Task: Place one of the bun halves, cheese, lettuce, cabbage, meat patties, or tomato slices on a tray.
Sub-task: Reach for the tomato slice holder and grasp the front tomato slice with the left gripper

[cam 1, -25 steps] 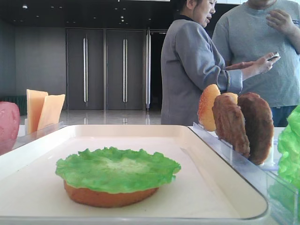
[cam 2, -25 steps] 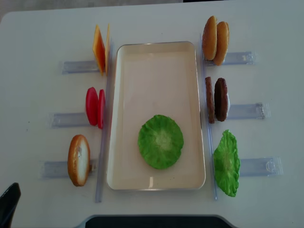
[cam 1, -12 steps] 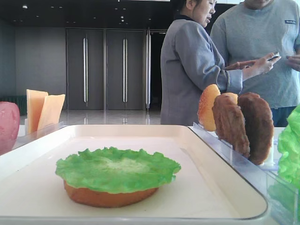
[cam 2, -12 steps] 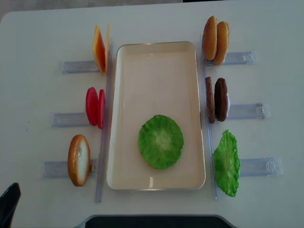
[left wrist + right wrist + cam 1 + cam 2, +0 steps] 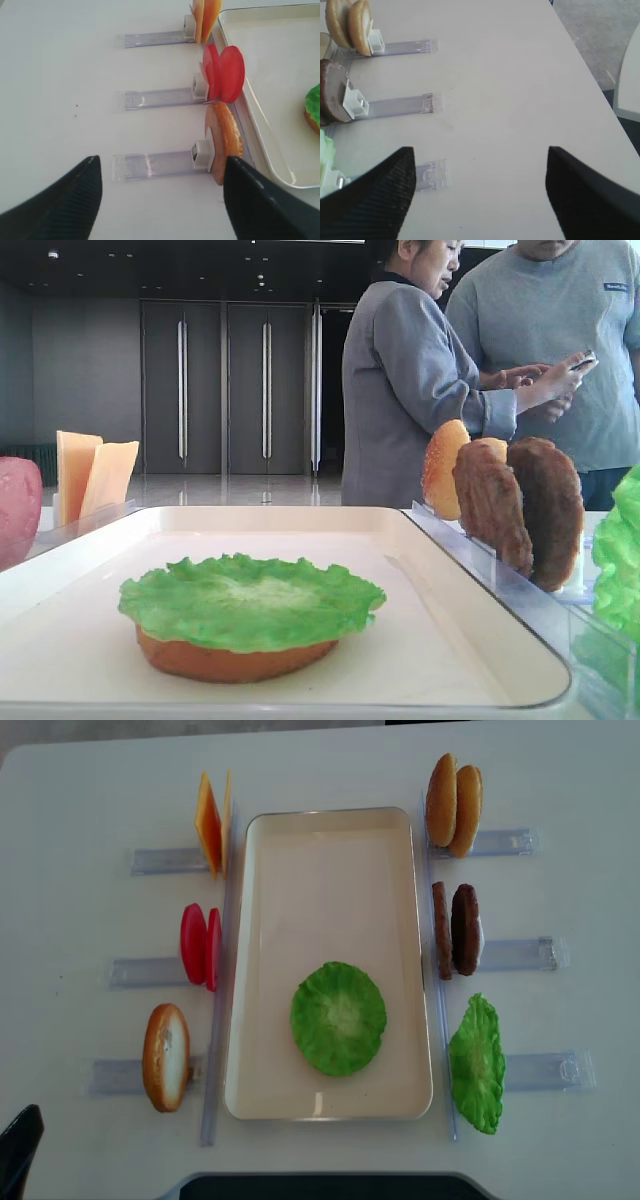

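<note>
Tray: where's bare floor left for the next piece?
The tray is bare from its far rim down to the lettuce, which sits on a bun half at the near end. Only thin strips remain around that stack.

A white table (image 5: 80, 780) fills the near space. Far behind, dark double doors (image 5: 225, 390) with long handles face a glossy floor (image 5: 240, 490); ceiling spotlights (image 5: 52, 254) glimmer overhead.
</note>
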Controlling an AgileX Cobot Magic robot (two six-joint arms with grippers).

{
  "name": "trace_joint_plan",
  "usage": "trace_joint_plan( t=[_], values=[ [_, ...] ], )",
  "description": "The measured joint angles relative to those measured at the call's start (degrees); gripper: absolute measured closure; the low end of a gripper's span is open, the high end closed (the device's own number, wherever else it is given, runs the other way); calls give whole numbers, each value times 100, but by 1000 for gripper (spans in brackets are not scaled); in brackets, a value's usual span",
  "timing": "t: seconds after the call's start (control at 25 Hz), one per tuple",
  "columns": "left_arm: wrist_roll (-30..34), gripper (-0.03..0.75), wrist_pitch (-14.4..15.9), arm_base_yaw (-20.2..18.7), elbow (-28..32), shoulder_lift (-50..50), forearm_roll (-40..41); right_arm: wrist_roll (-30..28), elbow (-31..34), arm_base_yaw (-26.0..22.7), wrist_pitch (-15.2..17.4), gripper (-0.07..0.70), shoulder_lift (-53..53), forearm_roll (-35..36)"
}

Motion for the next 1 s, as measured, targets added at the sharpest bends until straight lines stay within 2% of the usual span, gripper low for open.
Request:
trace_joint_plan(
  t=[1.0],
  values=[
    [-90,140,0,0,0,0,-39,0,0,0,0,118,0,0]
  ],
)
